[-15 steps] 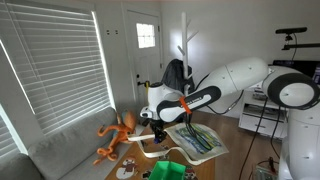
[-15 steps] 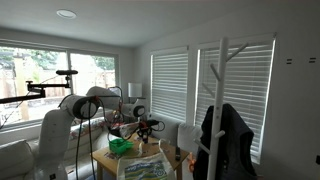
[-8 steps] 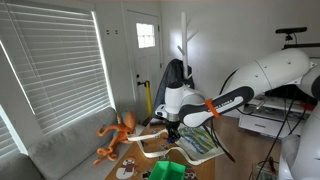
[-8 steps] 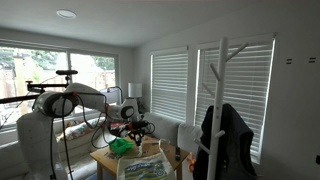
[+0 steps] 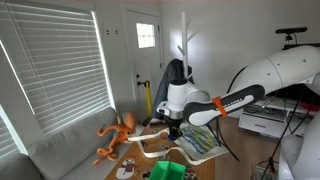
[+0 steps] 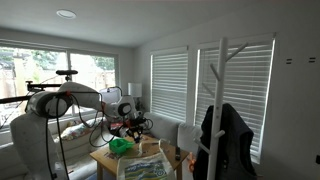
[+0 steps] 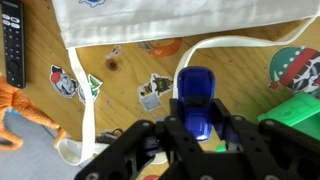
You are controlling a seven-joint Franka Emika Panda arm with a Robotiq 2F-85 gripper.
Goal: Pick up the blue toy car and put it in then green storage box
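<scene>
In the wrist view the blue toy car (image 7: 195,90) sits between my gripper's (image 7: 197,122) two black fingers, which are shut on its sides, above the wooden table. The green storage box (image 7: 296,106) shows partly at the right edge, just beside the gripper. In both exterior views the gripper (image 5: 172,126) (image 6: 135,127) hangs over the table, and the green storage box (image 5: 165,170) (image 6: 121,146) stands below and near it. The car is very small in the first of those views and too small to make out in the second.
A white cloth bag (image 7: 170,22) with long straps lies ahead of the gripper. A black remote (image 7: 12,42) lies at the left, and the orange tentacled toy (image 7: 18,108) (image 5: 115,135) is nearby. The bag lies on the sticker-covered table.
The arm has swung sideways over the table, carrying the gripper away from the orange toy. It has kept moving in the last half second.
</scene>
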